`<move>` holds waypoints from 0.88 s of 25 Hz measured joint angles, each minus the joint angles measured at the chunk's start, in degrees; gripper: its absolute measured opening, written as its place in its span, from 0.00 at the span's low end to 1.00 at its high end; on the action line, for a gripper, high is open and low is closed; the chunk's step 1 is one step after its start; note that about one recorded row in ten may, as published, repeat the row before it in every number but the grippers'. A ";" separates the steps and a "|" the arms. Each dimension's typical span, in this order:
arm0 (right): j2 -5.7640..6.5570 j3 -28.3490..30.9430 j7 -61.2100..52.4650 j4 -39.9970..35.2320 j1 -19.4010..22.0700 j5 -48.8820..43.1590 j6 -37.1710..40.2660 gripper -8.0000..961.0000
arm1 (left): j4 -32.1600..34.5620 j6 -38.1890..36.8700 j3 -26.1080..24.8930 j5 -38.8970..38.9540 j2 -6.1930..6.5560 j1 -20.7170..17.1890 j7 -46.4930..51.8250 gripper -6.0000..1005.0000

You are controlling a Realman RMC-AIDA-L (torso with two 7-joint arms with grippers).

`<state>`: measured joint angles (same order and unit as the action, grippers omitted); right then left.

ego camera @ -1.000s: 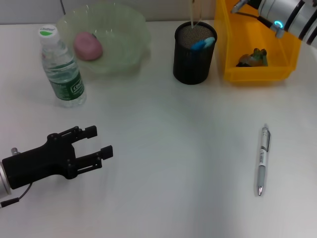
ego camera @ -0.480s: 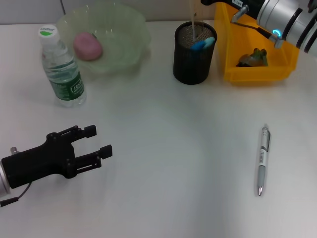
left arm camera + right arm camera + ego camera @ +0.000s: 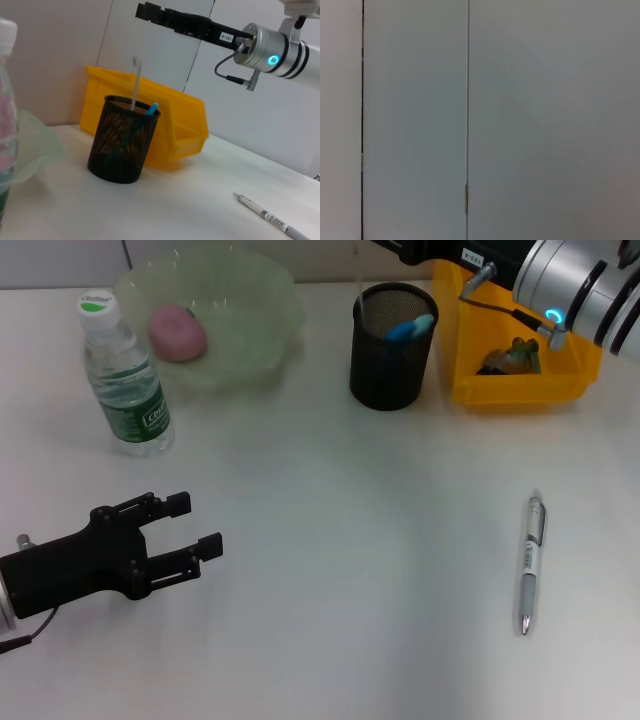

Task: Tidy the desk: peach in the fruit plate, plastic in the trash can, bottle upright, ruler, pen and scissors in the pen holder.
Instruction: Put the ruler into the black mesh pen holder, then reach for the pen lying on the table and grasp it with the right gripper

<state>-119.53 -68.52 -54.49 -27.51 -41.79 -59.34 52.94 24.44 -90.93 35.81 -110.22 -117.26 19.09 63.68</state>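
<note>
- Head view, the desk (image 3: 330, 570): nothing lying on it has shifted over the last second. The only change is up at the far edge.
- Right arm (image 3: 570, 280): it has come down a little, staying above the pen holder (image 3: 390, 365).
- Left gripper (image 3: 200, 525): it has stayed low over the near left of the desk, jaws spread and empty, idle.
- Fruit plate (image 3: 260, 300) with the peach (image 3: 178, 332) in it, and the bottle (image 3: 125, 380) upright beside it: both look done.
- Trash can: crumpled plastic (image 3: 510, 355) lies inside, so I judge that step finished too.
- Pen holder: a blue-handled item (image 3: 410, 328), probably the scissors, leans on its rim.
- Ruler (image 3: 134, 85): a second ago it hung higher over the holder. Now it stands in the holder, so the ruler step looks complete.
- Pen (image 3: 528, 562): it lies flat on the near right of the desk, well apart from the holder, and is the one item left.
- Left wrist view: it shows the right gripper (image 3: 147, 10) from the side, hanging clear above the ruler's top and carrying nothing. Whether it is spread or closed I cannot tell. The head view cuts this gripper off at its top edge.
- Right wrist view: only a blank wall panel, with none of the task's things.
</note>
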 joint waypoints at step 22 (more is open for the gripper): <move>6.46 13.98 -43.97 -21.71 10.67 -21.69 30.78 0.70 | 0.45 0.15 1.37 -0.08 0.42 0.17 -0.46 0.78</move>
<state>-113.07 -54.54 -98.46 -49.22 -31.12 -81.03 83.72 24.89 -90.78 37.18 -110.30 -116.84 19.26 63.22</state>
